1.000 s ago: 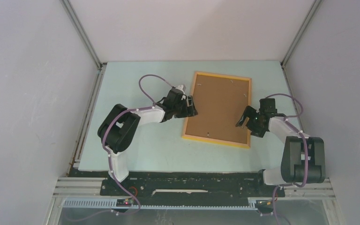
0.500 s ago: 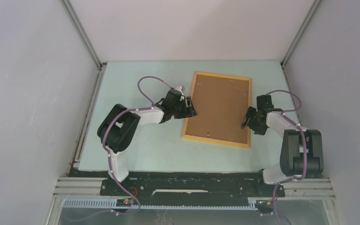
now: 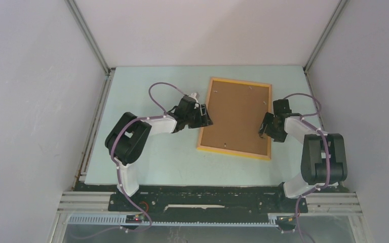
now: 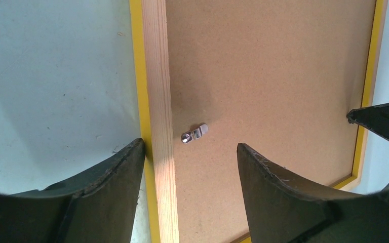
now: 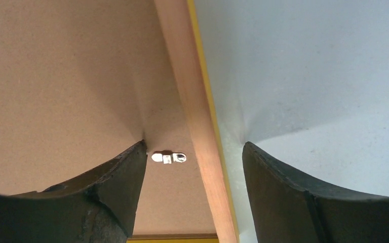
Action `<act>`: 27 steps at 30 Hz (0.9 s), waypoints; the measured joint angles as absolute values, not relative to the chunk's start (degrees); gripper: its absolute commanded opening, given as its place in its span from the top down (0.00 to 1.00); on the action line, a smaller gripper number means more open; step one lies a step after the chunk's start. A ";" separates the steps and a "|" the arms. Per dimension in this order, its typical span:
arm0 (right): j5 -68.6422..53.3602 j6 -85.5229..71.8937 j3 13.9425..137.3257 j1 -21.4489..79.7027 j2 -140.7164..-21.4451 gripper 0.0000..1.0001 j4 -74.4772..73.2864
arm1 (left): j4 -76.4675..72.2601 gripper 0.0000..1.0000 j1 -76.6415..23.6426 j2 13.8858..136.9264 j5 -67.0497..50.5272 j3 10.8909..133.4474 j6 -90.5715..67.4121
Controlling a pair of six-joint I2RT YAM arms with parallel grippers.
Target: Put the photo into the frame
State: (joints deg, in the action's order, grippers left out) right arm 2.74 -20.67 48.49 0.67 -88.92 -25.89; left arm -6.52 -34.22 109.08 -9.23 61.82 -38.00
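Frame (image 3: 233, 152) lies flat, back side up, on the pale table (image 3: 147, 91), long sides running away from the arm bases. Brown backing board (image 3: 238, 114) fills the frame's opening, sitting inside the yellow-orange rails.

Left gripper (image 3: 206, 117) is at the frame's left long rail, about midway along it. In the left wrist view the bare-wood back of that rail (image 4: 158, 101) runs up between the two dark fingers (image 4: 116, 177). One finger is outside the frame over the table, the other inside over the board (image 4: 273, 91). Jaws spread, gap wider than the rail, nothing pinched. A small metal turn clip (image 4: 194, 134) sits on the board just inside the rail, right in the gap of the gripper (image 4: 190, 147). Can't tell if the fingertips touch the surface.

Right gripper (image 3: 263, 129) is at the frame's right long rail, a bit nearer the frame's near end. In the right wrist view the rail (image 5: 192, 101) passes between its fingers. One finger is over the board, the other outside the frame over the table. Jaws spread here too, clasping nothing. Another turn clip (image 5: 168, 157) lies on the board just inside this rail, beside the inner fingertip, within the gripper's (image 5: 195, 147) gap.

A dark fingertip of the right gripper (image 4: 380, 121) shows at the frame's far rail in the left wrist view.
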 measured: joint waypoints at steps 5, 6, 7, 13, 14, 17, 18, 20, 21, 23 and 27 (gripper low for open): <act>2.96 -20.67 48.49 2.24 -88.82 0.21 -25.96 | -6.50 0.32 -34.20 109.08 -9.23 61.82 -38.00; 2.98 -20.67 48.49 2.26 -88.71 0.21 -26.06 | -6.52 0.32 -34.20 109.08 -9.23 61.82 -38.00; 3.01 -20.64 48.49 2.26 -88.55 0.20 -26.30 | -6.50 0.32 -34.20 109.08 -9.23 61.82 -38.00; 3.18 -20.62 48.42 2.26 -86.28 0.22 -28.47 | -6.52 0.33 -34.20 109.08 -9.43 61.82 -38.00; 3.18 -20.64 48.31 2.26 -85.93 0.23 -28.58 | -6.52 0.33 -34.20 109.08 -9.43 61.82 -38.00; 3.11 -20.71 47.09 2.26 -84.73 0.26 -28.49 | -6.52 0.33 -34.20 109.08 -9.43 61.80 -38.02; 3.11 -20.71 46.50 2.26 -84.31 0.27 -28.49 | -6.52 0.33 -34.20 109.08 -9.43 61.80 -38.02; 3.01 -20.73 45.56 2.17 -83.90 0.31 -28.62 | -6.52 0.33 -34.20 109.08 -9.43 61.80 -38.02; 2.94 -20.73 45.36 2.04 -83.90 0.32 -28.60 | -6.52 0.33 -34.20 109.08 -9.43 61.80 -38.02; 2.92 -20.75 45.23 1.89 -83.90 0.32 -28.56 | -6.74 0.33 -34.20 109.08 -9.43 61.65 -38.02; 2.94 -20.86 45.23 1.87 -83.99 0.32 -28.10 | -6.92 0.33 -34.20 109.08 -9.45 61.60 -38.02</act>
State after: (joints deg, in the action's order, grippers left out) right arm 2.94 -20.86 45.23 1.87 -83.99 -28.10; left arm -6.92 -34.20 109.08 -9.45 61.60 -38.02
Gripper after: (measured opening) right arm 0.682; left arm 0.668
